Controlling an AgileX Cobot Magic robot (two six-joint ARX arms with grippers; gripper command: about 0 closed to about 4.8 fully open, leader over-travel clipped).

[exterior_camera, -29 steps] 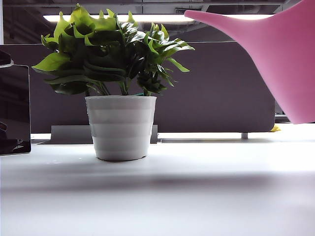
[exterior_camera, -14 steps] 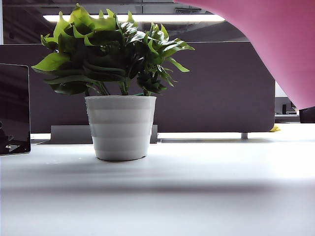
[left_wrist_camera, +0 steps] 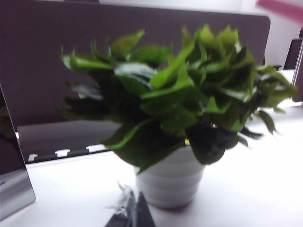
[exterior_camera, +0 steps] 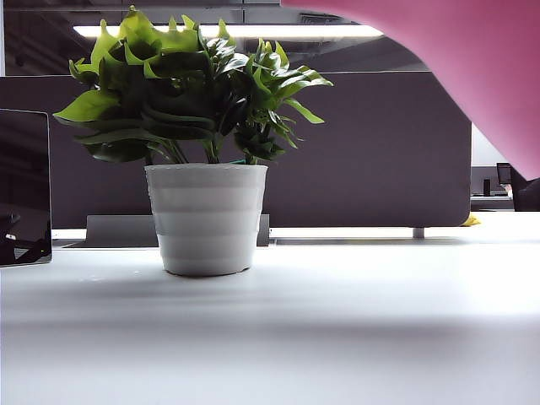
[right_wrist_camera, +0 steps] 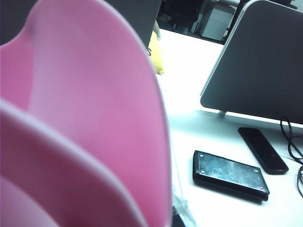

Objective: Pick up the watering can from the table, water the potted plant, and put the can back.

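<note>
While aloft, can against end effector

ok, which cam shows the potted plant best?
Exterior view: the potted plant is sharp and whole, pot on the table. Left wrist view shows it closer but blurred. Right wrist view misses it; the watering can fills its left half.

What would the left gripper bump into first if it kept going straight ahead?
Probably the potted plant. The left gripper points at its white pot from close by, with only bare table between. The picture is blurry, so the gap is hard to judge.
</note>
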